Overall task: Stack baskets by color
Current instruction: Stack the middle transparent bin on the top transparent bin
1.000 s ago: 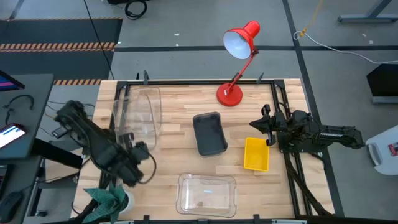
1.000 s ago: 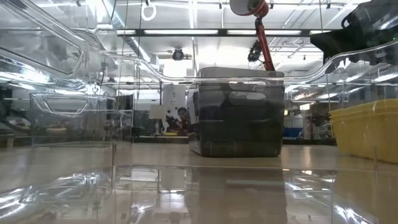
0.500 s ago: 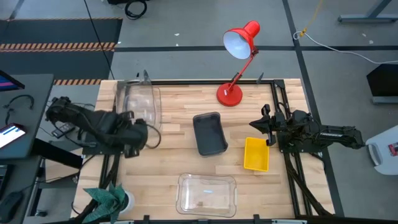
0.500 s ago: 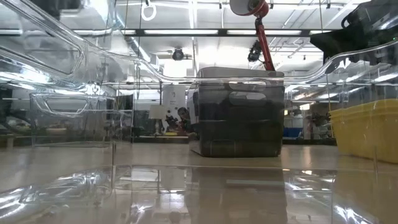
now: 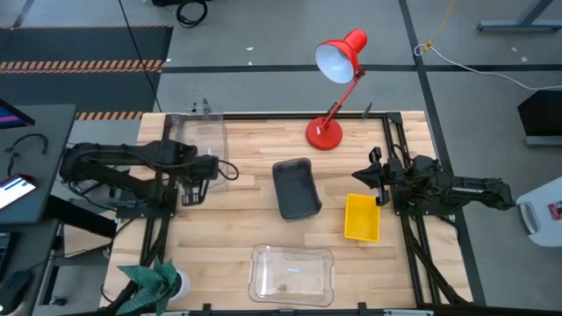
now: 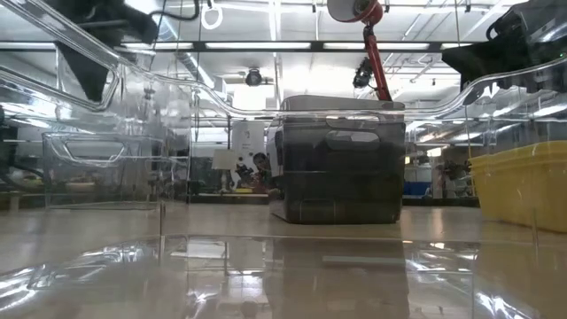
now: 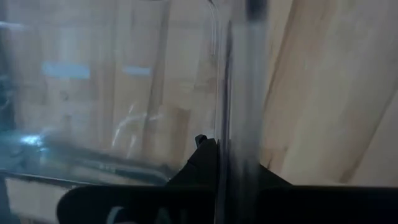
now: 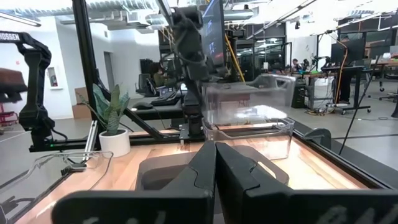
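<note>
No stack exists: the left gripper (image 5: pixel 200 168) is clamped on one clear basket (image 5: pixel 195 140), while the right gripper (image 5: pixel 379 180) idles closed beside the yellow basket (image 5: pixel 361 217).

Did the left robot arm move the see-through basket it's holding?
Yes. The left end effector swung toward the table's far edge, carrying the clear basket up toward the back-left corner, farther from the other clear basket.

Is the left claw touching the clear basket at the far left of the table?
Touching. In the left wrist view the left claw is shut on the clear basket's wall, which runs straight down between its fingers. The high view agrees.
</note>
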You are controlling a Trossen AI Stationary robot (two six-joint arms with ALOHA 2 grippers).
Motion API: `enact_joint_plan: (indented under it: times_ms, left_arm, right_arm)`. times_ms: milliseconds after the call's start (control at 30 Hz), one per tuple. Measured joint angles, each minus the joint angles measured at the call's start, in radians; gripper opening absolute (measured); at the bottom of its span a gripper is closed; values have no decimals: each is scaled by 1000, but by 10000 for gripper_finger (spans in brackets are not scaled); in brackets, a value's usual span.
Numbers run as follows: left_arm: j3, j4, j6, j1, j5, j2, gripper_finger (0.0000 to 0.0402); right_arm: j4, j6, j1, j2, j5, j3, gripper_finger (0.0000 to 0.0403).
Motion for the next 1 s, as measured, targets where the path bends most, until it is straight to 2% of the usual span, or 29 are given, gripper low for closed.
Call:
enact_joint_plan:
  times_ms: [267,500,833,1000]
  left_arm:
    - [-147,116,93,110,89,-33,4]
    - [-232,213,90,130,153,-29,13]
    - [-267,265,18,129,143,-30,150]
    - [-226,229,-21,129,144,-31,193]
  right_arm:
    - [0,0,0,0,0,0,16]
    - [2,0,0,0,1,0,16]
    - [4,0,0,0,0,0,16]
    - [4,0,0,0,0,0,16]
